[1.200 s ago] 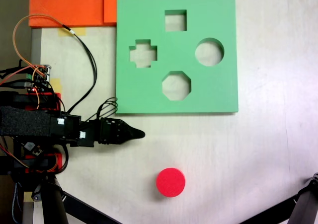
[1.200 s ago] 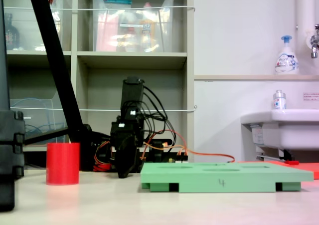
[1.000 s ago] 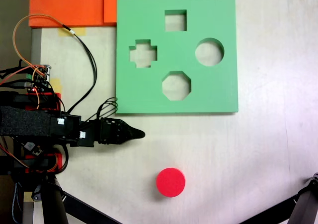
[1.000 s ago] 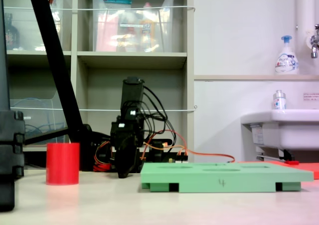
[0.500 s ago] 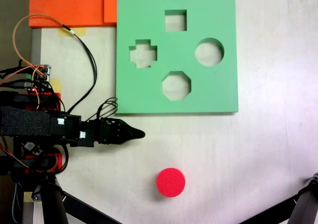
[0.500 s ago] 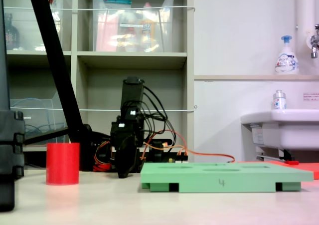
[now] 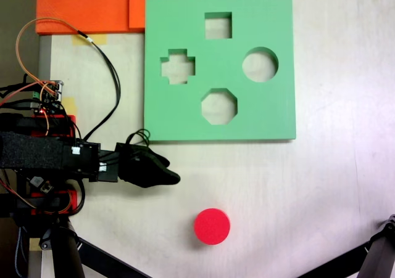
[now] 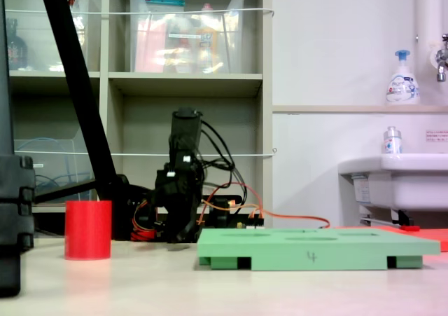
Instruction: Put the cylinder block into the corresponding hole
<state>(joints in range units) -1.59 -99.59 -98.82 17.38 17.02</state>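
One arm: your gripper (image 7: 174,178) sat low, empty; whether spread or pressed together, you couldn't tell.
Block: the cylinder (image 7: 212,226) stood upright, beyond the tip and off to its side, apart.
Hole: the round cutout (image 7: 260,65) lay on the tip's opposite side.

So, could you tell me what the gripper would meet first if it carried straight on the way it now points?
Probably nothing. In the top-down fixed view the gripper points right along bare table, passing between the green board and the red cylinder block. Height is unclear.
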